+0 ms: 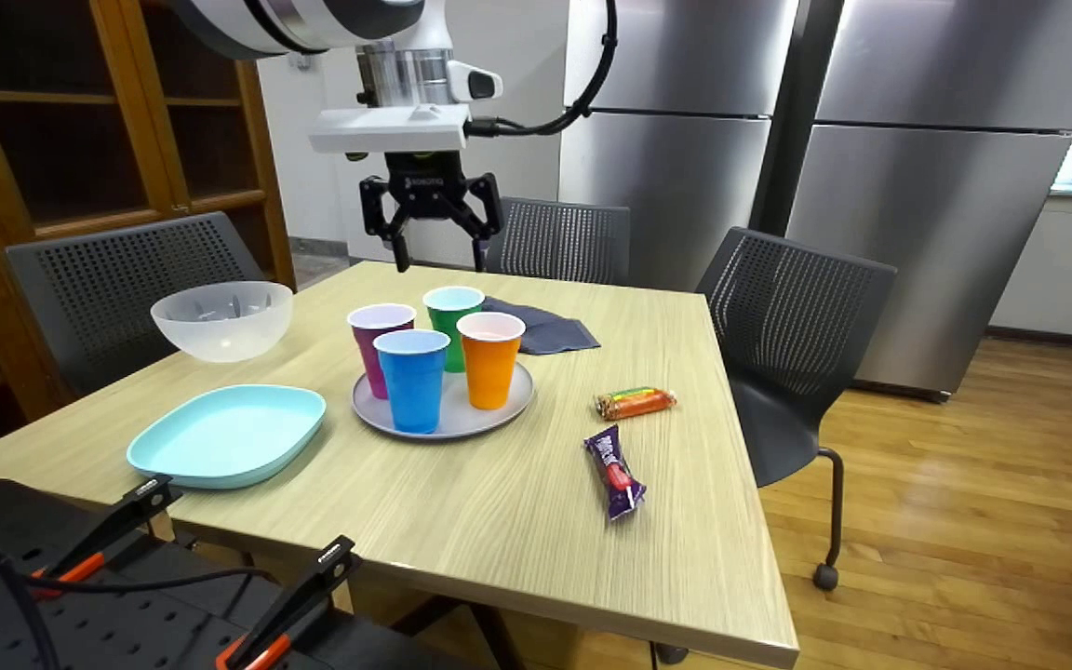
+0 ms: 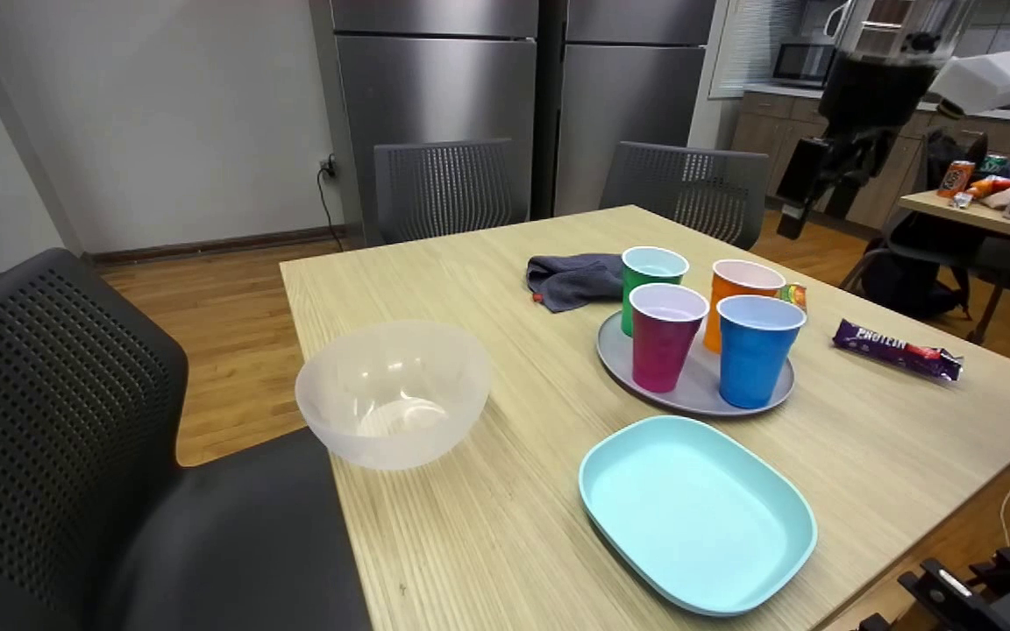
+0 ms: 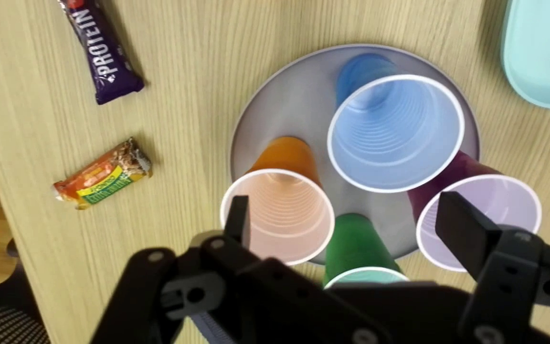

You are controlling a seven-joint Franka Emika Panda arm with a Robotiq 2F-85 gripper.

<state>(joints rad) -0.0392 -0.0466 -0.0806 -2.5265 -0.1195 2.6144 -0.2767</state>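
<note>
My gripper (image 1: 441, 259) hangs in the air above the table, jaws spread wide and nothing between them. Below it a round grey plate (image 3: 275, 110) carries a blue cup (image 3: 394, 138), an orange cup (image 3: 280, 220), a purple cup (image 1: 374, 354) and a green cup (image 1: 451, 321), all upright. In the wrist view the fingers (image 3: 466, 234) overlap the orange and purple cups, without visible contact. The gripper's body hides part of the green cup there. In an exterior view the gripper (image 2: 812, 210) shows from the side, well above the cup rims.
A turquoise tray (image 2: 698, 517) and a frosted bowl (image 2: 395, 394) stand on the table (image 1: 536, 521). A dark cloth (image 1: 541, 326) lies behind the cups. A purple protein bar (image 3: 103, 55) and an orange-wrapped bar (image 3: 105, 174) lie beside the plate. Chairs (image 1: 792, 335) surround the table.
</note>
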